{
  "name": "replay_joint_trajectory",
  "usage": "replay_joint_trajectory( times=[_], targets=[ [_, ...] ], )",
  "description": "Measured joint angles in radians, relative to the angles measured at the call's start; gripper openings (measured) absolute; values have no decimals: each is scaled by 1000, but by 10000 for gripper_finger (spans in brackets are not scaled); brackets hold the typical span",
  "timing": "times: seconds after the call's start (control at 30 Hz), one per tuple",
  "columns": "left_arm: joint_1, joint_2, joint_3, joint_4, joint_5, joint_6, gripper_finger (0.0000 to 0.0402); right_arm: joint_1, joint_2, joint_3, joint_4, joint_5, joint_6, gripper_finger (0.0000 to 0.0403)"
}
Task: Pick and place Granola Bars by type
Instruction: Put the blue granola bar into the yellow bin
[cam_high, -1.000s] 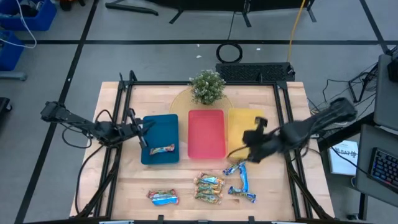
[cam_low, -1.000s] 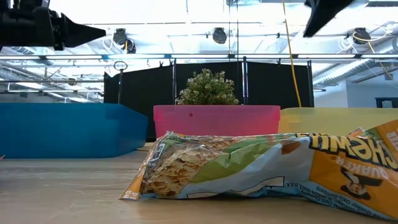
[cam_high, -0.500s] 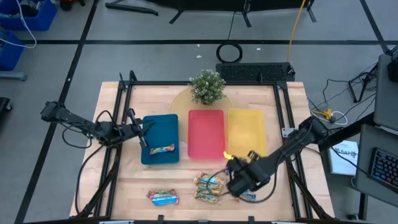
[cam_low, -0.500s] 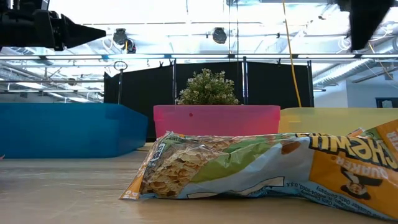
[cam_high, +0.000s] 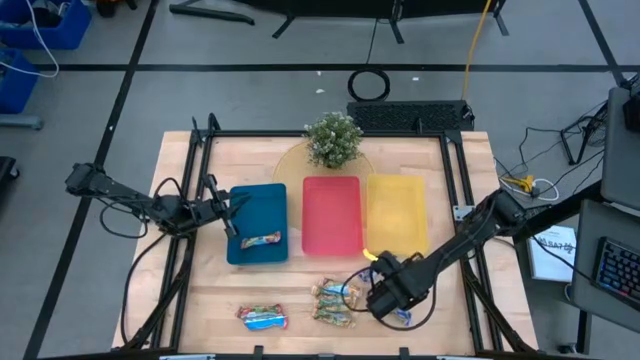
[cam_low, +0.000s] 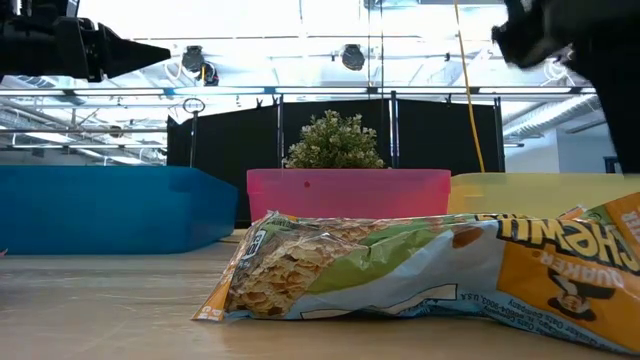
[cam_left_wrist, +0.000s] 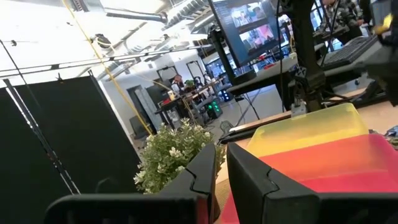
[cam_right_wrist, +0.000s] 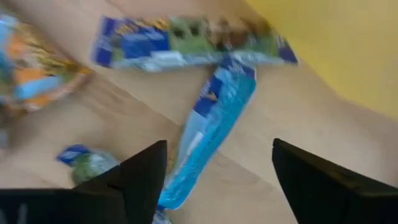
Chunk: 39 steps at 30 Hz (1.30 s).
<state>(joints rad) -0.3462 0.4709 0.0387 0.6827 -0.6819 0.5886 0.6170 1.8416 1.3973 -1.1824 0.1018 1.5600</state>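
One foil-wrapped blue-and-orange granola bar (cam_high: 261, 240) is lying in the blue rectangular plastic tray (cam_high: 256, 203); the red tray (cam_high: 331, 205) and yellow tray (cam_high: 396, 205) are sitting empty. The remaining bars (cam_high: 334, 303) are waiting on the wooden table (cam_high: 450, 180), so sorting is just beginning. The right gripper (cam_right_wrist: 214, 171) is hovering wide open, holding nothing, over a shiny blue bar (cam_right_wrist: 208, 130); the left gripper (cam_high: 229, 213), nearly closed and empty, is idling beside the blue tray

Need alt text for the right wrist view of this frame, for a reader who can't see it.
The right claw, fingers spread wide, hovers over a shiny blue granola bar lying on the wooden table. Another blue bar lies crosswise beyond it, an orange-and-blue bar sits off to one side, and the yellow tray fills a corner.
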Motion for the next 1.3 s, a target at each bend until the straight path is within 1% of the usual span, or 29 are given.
replay_joint_trajectory(
  times=[0.13, 0.3, 0.5, 0.6, 0.67, 0.83, 0.97, 1.07, 1.1, 1.2, 1.3],
  targets=[
    [0, 0, 0, 0, 0, -15, 49, 0, 0, -74, 101, -9, 26, 290],
    [0, 0, 0, -1, 0, -18, 49, 0, 0, -168, 263, -33, 1, 283],
    [0, 0, 0, -8, 0, -18, 49, 0, -8, -303, 418, -124, -74, 263],
    [0, 0, 0, -8, 0, -18, 49, 3, -9, -344, 439, -144, -83, 237],
    [0, 0, 0, -9, 0, -18, 49, 7, -11, -353, 443, -144, -92, 212],
    [0, 0, 0, -8, 0, -18, 49, 6, -29, -354, 448, -156, -154, 133],
    [0, 0, 0, -7, 0, -33, 49, 6, -79, -355, 469, -152, -192, 65],
    [0, 0, 0, -7, 0, -32, 49, 7, -126, -361, 484, -159, -231, 23],
    [0, 0, 0, -7, 0, -29, 49, 7, -150, -362, 496, -161, -246, 18],
    [0, 0, 0, -6, 1, -22, 49, 7, -230, -357, 518, -162, -287, 19],
    [0, 0, 0, -6, 1, -22, 49, 7, -304, -359, 518, -141, -316, 36]
  ],
)
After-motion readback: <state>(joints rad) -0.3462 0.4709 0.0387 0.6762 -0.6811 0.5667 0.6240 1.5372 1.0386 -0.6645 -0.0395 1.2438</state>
